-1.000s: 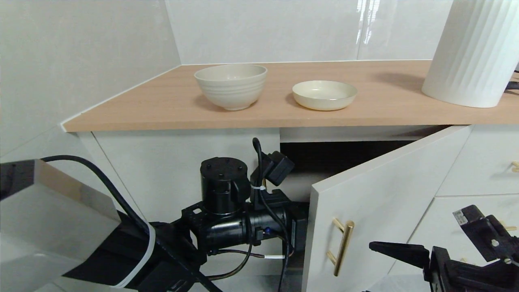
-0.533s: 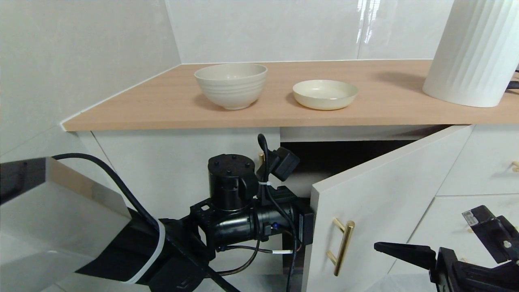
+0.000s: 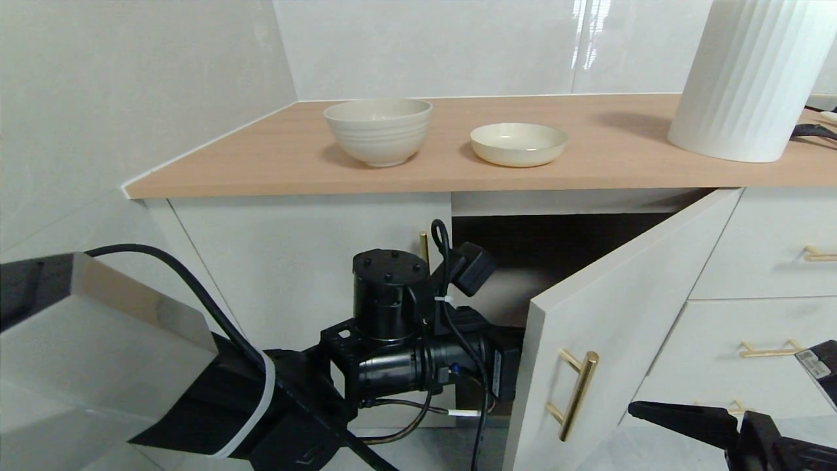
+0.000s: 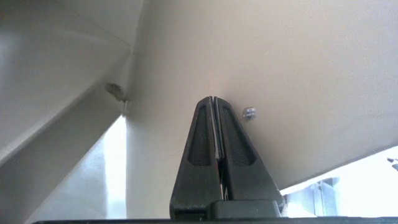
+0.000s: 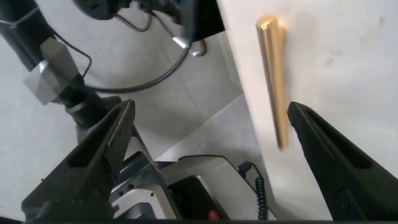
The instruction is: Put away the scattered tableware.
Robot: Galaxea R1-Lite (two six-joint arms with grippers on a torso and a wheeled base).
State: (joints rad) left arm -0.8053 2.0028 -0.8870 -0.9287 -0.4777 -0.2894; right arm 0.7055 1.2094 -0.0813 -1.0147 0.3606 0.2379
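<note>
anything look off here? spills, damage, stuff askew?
Nothing spilled or damaged. The bowl and the shallow dish sit upright and apart on the countertop, not yet put away. The cabinet door below stands ajar, with the left gripper, shut, close to its inner side.

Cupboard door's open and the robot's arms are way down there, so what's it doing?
The robot is tidying away dishes. A bowl and a small dish sit on the counter, not yet put away. Below them the cupboard door stands open. The left gripper, fingers shut, is tucked behind the door's edge. The right gripper, fingers open, is in front of the door's gold handle without touching it.
</note>
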